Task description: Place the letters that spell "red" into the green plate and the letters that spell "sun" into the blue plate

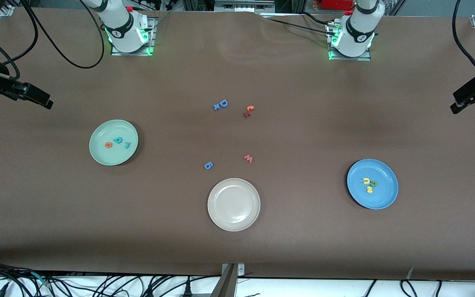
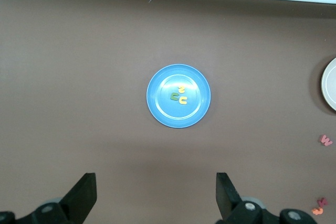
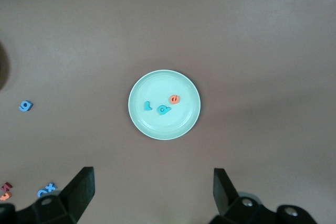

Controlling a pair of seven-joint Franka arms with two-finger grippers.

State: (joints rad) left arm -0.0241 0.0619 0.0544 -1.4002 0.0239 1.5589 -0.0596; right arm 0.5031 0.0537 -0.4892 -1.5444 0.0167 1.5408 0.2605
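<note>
The green plate (image 1: 101,154) (image 3: 157,127) lies toward the right arm's end of the table. In it are the orange "e" (image 1: 108,145) (image 3: 175,99), teal "d" (image 1: 117,140) (image 3: 164,109) and teal "r" (image 1: 127,144) (image 3: 148,106). The blue plate (image 1: 382,198) (image 2: 165,114), toward the left arm's end, holds the yellow "u" (image 1: 366,180) (image 2: 183,100), green "n" (image 1: 373,183) (image 2: 174,96) and yellow "s" (image 1: 369,190) (image 2: 181,89). My left gripper (image 2: 156,192) hangs open and empty high over bare table beside the blue plate. My right gripper (image 3: 153,190) hangs open and empty beside the green plate.
A beige-white plate (image 1: 233,204) sits empty near the front edge. Loose letters lie mid-table: blue "D" (image 1: 223,103) with a small "x" (image 1: 216,107), orange "t" (image 1: 250,108), pink "w" (image 1: 248,158), blue "6" (image 1: 208,166). My black grippers hang at both table ends.
</note>
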